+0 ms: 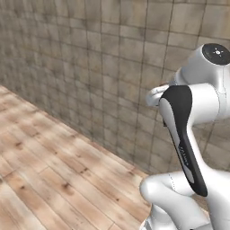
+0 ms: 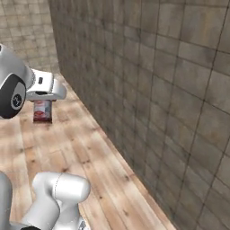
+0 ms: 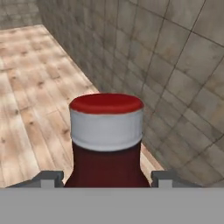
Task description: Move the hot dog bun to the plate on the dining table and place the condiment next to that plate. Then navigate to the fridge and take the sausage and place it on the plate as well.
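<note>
One condiment (image 3: pixel 106 140) sits clamped between the gripper (image 3: pixel 106 179) fingers (over bare floor); a jolt while driving could shake it loose.

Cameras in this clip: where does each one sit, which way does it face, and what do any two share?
Left base view: behind the arm's left, facing tiled wall and wood floor; arm at right.
Right base view: behind its right, same wall and floor; arm at left, hand over the condiment.
Hand view: along the hand, condiment between its tips.
Right base and hand views share the condiment.
</note>
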Robot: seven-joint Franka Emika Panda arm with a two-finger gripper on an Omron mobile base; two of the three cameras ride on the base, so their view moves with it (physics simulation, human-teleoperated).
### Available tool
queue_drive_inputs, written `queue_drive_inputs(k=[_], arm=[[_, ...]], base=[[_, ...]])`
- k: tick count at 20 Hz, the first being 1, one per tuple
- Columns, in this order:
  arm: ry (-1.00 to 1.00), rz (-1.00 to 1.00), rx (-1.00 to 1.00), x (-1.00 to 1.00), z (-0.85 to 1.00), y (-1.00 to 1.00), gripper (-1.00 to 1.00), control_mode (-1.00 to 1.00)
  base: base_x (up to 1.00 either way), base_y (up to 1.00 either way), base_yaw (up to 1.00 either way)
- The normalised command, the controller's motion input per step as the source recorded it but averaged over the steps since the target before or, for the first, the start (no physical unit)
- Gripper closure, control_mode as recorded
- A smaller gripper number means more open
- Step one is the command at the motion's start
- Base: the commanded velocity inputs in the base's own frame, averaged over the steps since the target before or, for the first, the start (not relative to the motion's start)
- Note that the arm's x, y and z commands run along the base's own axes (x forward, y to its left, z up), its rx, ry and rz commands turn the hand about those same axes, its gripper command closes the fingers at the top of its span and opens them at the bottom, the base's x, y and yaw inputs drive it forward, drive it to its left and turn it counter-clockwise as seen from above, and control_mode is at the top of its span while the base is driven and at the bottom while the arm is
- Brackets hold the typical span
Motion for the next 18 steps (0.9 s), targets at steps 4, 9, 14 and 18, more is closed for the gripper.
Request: queue_drive_inputs(k=[4, 9, 14, 18], arm=[[0.00, 0.00, 0.00, 0.00, 0.00, 0.00, 1.00, 1.00], [0.00, 0.00, 0.00, 0.00, 0.00, 0.00, 1.00, 1.00], [0.00, 0.00, 0.00, 0.00, 0.00, 0.00, 1.00, 1.00], [0.00, 0.00, 0.00, 0.00, 0.00, 0.00, 1.00, 1.00]], base=[[1.00, 0.00, 0.57], [1.00, 0.00, 0.59], [1.00, 0.00, 0.57], [1.00, 0.00, 0.53]])
